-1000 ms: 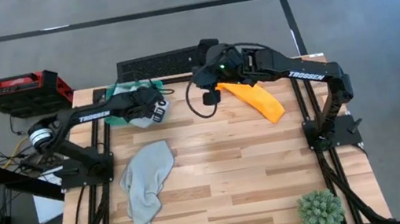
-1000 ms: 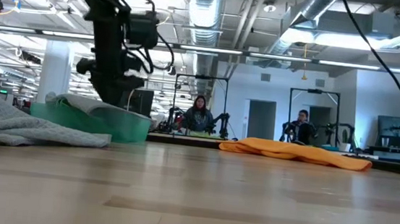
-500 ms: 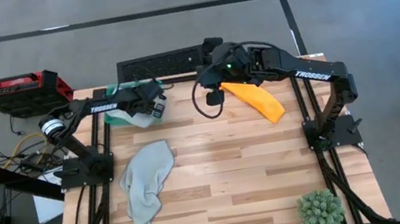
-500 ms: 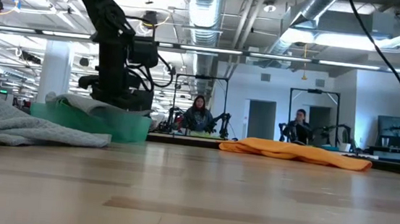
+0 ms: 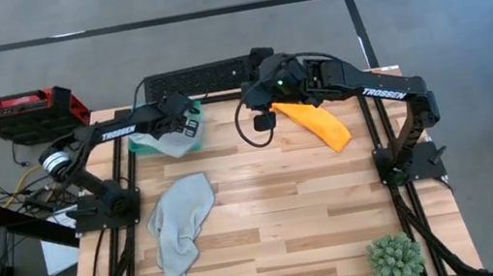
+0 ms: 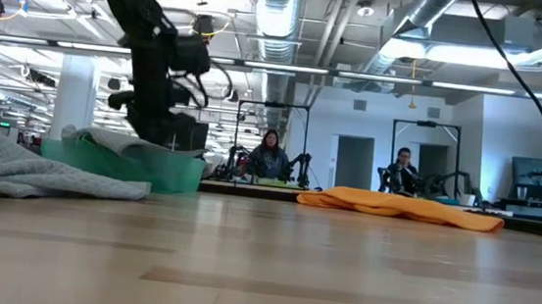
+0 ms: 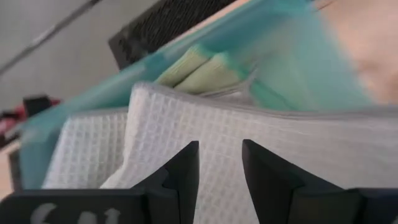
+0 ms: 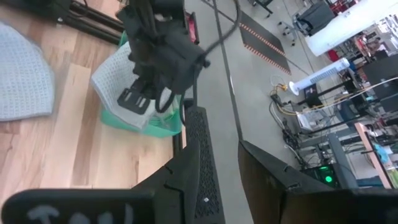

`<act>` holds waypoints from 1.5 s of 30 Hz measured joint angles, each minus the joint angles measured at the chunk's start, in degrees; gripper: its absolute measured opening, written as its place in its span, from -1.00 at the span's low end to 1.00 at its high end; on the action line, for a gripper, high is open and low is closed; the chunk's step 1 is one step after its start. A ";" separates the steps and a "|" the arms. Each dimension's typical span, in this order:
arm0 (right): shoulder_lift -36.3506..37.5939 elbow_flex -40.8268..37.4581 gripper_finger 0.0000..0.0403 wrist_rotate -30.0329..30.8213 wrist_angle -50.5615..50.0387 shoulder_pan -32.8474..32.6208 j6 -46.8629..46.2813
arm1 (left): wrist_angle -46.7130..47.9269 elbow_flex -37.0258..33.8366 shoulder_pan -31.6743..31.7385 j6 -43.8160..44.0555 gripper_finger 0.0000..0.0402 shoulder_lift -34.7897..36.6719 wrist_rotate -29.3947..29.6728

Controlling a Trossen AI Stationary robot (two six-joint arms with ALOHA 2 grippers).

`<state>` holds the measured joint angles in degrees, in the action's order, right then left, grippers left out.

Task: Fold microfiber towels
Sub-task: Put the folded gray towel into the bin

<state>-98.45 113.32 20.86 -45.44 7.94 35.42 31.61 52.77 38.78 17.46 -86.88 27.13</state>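
L gripper (image 7: 219,163), fingers spread w/ nothing between, has slid back over the tray (image 5: 145,144), grey towel (image 7: 261,137) right ahead: grab likely next. R gripper (image 8: 219,163), spread, empty, hangs beside orange towel (image 5: 318,123).

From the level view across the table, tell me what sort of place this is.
Probably a robotics lab or open workshop: exposed ceiling ducts overhead, two seated people at benches in the background, and what look like other arm rigs beside them.
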 joint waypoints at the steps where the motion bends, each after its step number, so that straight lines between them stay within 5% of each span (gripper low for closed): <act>1: 0.00 0.00 -0.33 0.01 0.04 0.03 0.00 | 0.70 0.00 -0.74 -0.61 -0.43 1.55 0.10; 10: 0.00 0.00 -0.33 0.01 -0.27 0.05 -0.51 | 15.94 -1.96 -12.49 4.27 -0.43 15.65 -4.44; 18: -0.02 0.00 -0.33 -0.02 -0.45 0.05 -0.52 | 19.50 -7.94 -22.11 17.32 -0.43 15.24 -7.39; 45: -0.04 0.00 -0.33 -0.04 -0.40 0.05 -0.57 | 10.81 -10.47 -22.18 15.72 -0.43 11.18 3.32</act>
<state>-98.50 113.32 20.82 -45.84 7.99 34.85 42.42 42.30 16.60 33.19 -75.70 30.45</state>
